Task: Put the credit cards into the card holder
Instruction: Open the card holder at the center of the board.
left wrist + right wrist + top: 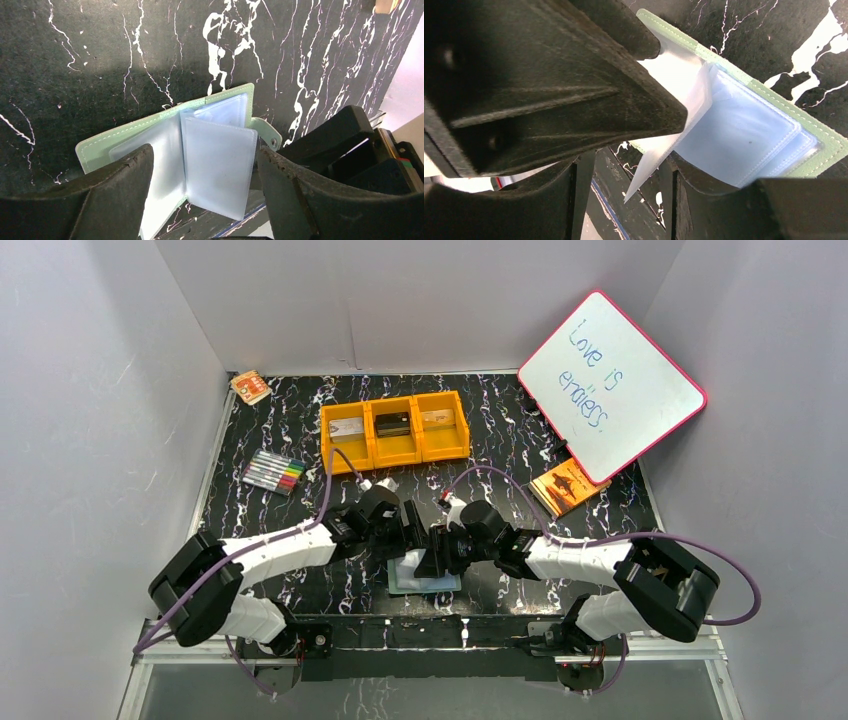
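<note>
The card holder (424,582) lies open near the table's front edge, pale green outside (115,140) with clear blue pockets (749,125). One pocket leaf (217,165) stands up from the spine. My left gripper (204,152) is open, its fingers wide on either side of that leaf without touching it. My right gripper (639,185) is open too; the leaf's corner (646,167) hangs loose between its fingers, and its right finger (744,205) overlaps the pockets. Both grippers meet over the holder, left (405,530) and right (437,552). Three credit cards, silver (346,428), black (392,424) and tan (434,419), lie in the orange tray.
The orange three-compartment tray (400,458) sits mid-table behind the arms. Coloured markers (273,472) lie to its left, an orange packet (250,387) in the far left corner. A whiteboard (612,385) leans at the back right over an orange booklet (568,486).
</note>
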Controlling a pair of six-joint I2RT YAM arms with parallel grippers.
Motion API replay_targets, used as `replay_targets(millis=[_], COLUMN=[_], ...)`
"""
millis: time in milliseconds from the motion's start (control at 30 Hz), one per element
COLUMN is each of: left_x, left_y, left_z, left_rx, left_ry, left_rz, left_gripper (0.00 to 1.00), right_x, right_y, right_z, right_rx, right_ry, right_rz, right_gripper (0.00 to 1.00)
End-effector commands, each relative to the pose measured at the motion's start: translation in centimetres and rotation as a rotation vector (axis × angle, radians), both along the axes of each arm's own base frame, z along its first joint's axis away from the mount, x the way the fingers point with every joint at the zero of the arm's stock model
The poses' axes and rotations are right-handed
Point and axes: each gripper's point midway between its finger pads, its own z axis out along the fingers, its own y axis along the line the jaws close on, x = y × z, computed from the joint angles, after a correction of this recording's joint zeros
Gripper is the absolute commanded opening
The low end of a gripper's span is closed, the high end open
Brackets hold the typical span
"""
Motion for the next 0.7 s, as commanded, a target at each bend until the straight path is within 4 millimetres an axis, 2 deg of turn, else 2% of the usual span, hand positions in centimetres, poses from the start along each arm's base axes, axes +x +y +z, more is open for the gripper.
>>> replay_targets(millis=[0, 433, 667], left_x=[0.4, 0.3, 0.2], left_y=[-0.8, -0.7, -0.6], left_z=[0.5, -0.9, -0.4], left_rx=[-0.017, 0.009, -0.011], left_ry=[0.005, 0.022, 0.007], left_rz=[-0.02, -0.028, -0.025], left_gripper=[0.73, 0.71, 0.73], right_x=[0.7, 0.6, 0.5], right_y=[1.5, 1.8, 1.7], right_z=[2.0, 2.5, 2.4], right_rx=[0.069, 0.089, 0.087], right_ry=[-0.048, -0.053, -0.046], right_rz=[0.031, 0.044, 0.044], right_gripper=[0.59, 0.58, 0.58])
